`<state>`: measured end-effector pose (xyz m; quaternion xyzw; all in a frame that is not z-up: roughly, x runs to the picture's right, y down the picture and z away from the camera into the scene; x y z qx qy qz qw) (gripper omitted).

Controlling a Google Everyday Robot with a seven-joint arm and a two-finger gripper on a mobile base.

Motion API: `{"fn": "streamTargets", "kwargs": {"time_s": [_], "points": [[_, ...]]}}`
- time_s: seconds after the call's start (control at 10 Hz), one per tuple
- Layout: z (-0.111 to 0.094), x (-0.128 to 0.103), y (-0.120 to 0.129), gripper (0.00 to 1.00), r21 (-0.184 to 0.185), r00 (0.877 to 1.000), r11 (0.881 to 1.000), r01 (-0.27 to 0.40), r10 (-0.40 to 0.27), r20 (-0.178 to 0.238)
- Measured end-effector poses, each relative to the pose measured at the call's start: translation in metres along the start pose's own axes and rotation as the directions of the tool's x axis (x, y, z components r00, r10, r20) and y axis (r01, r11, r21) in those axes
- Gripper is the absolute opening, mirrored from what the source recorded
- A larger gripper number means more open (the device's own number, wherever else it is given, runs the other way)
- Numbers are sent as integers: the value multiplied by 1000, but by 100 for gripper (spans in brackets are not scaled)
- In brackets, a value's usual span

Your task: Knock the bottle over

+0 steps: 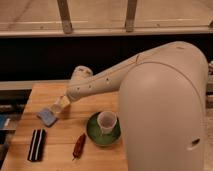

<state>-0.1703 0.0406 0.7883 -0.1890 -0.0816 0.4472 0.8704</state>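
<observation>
The small pale bottle (59, 106) is at the left of the wooden table (55, 155), right at the end of my arm and next to the blue cloth-like piece (47, 118). It looks tilted and sits farther back than before. My gripper (65, 98) is at the tip of the white arm, which reaches leftwards over the table, and is right against the bottle's upper side. The arm hides most of the gripper.
A white cup (107, 121) stands on a green saucer (95, 135) in the middle of the table. A reddish-brown elongated object (79, 145) lies in front of it. A black flat object (36, 145) lies at the front left. My large white body (165, 115) fills the right side.
</observation>
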Motion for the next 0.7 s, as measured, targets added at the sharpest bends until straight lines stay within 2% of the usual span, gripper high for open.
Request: {"fn": "streamTargets", "kwargs": {"time_s": [0.2, 0.4, 0.5, 0.7], "points": [[-19, 13, -30, 80, 53, 998, 996, -67, 66, 19], [-50, 46, -64, 80, 121, 993, 985, -122, 121, 14], [-56, 53, -72, 80, 136, 991, 982, -133, 132, 11], [-54, 51, -65, 80, 127, 992, 984, -126, 125, 11]]}}
